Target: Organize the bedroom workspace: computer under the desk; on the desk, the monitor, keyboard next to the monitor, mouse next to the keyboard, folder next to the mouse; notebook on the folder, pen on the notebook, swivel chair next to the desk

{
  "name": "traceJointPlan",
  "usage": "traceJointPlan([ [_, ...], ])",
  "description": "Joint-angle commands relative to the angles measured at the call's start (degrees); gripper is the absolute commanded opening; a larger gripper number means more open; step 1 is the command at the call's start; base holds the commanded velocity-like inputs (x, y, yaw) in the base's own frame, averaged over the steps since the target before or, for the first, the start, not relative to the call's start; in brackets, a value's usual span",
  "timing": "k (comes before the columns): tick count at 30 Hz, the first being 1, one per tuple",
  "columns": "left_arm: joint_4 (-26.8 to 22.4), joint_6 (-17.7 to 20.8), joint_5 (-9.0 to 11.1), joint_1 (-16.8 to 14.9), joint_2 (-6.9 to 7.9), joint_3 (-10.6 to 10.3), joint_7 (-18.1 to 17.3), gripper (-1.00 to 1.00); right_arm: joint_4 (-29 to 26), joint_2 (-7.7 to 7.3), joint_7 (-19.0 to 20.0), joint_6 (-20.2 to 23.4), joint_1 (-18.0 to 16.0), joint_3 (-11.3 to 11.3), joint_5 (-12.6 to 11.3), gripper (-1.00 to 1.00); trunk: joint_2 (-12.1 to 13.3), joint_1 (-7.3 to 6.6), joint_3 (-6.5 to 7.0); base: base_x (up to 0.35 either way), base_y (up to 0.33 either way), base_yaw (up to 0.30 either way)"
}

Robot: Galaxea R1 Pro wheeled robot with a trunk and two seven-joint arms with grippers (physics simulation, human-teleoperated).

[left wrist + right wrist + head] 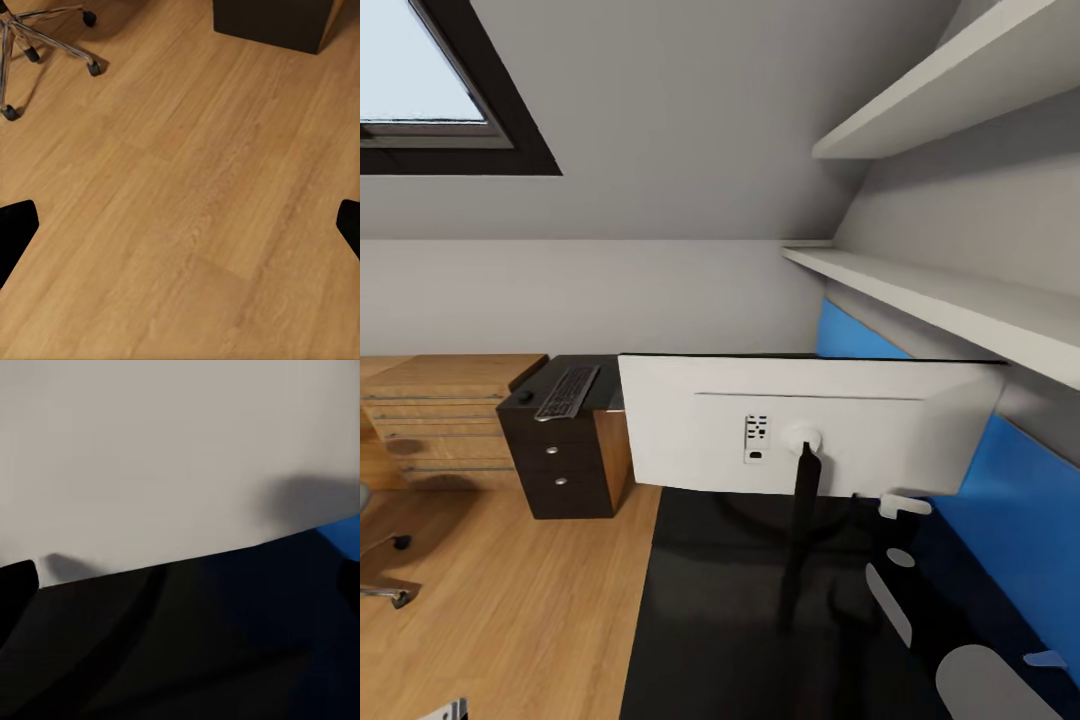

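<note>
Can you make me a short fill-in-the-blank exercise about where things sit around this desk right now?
1. The monitor stands on the desk with its ____ back facing the camera.
2. The keyboard lies on top of the black ____ unit, beside the mouse.
3. The panel on the wall behind the desk is coloured ____.
4. The swivel chair stands on the wooden ____.

Missing words: white; drawer; blue; floor

Desk [710, 610]: glossy black top, reflective. Monitor [810, 425] back: matt white plastic. Floor [195, 195]: smooth light wood planks. Swivel chair [45, 37] base: shiny chrome metal.
</note>
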Motion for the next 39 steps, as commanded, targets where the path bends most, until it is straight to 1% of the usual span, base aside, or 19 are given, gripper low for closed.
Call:
traceJointPlan([
  [1, -0.09, 0.32, -0.45, 0.0, -0.01, 0.03, 0.13, 1.0, 0.06, -0.08, -0.44, -0.33, -0.06, 0.45, -0.61, 1.0, -0.04, 0.01, -0.06, -0.045, 0.153, 0.0],
  [7, -0.03, 0.25, -0.55, 0.0, -0.04, -0.09, 0.13, 1.0, 0.11, -0.14, -0.44, -0.33, -0.05, 0.41, -0.61, 1.0, -0.04, 0.01, -0.06, -0.073, 0.169, 0.0],
  [18, -0.02, 0.01, -0.61, 0.0, -0.14, -0.24, 0.13, 1.0, 0.11, -0.31, -0.44, -0.33, -0.02, 0.29, -0.61, 1.0, -0.04, 0.01, -0.06, -0.05, 0.022, 0.0],
  [27, 0.87, 0.0, -0.63, 0.0, -0.11, -0.19, 0.13, 1.0, 0.53, -0.23, -0.37, -0.36, -0.07, 0.36, -0.62, 1.0, -0.04, 0.01, -0.06, -0.283, 0.001, 0.0],
  [28, 2.33, 0.0, -0.68, 0.0, -0.02, -0.16, 0.13, 1.0, 1.66, -0.18, -0.29, -0.4, -0.07, 0.4, -0.61, 1.0, -0.04, 0.01, -0.06, -0.326, 0.083, 0.0],
  [36, 2.87, 0.0, -0.7, 0.0, -0.12, -0.27, 0.13, 1.0, 2.08, -0.11, -0.27, -0.46, -0.03, 0.5, -0.65, 1.0, -0.04, 0.01, -0.06, -0.31, 0.155, 0.0],
  [39, 2.95, 0.0, -0.7, 0.0, -0.2, -0.31, 0.13, 1.0, 2.16, -0.05, -0.21, -0.49, -0.04, 0.54, -0.69, 1.0, -0.04, 0.01, -0.06, -0.145, 0.096, 0.0],
])
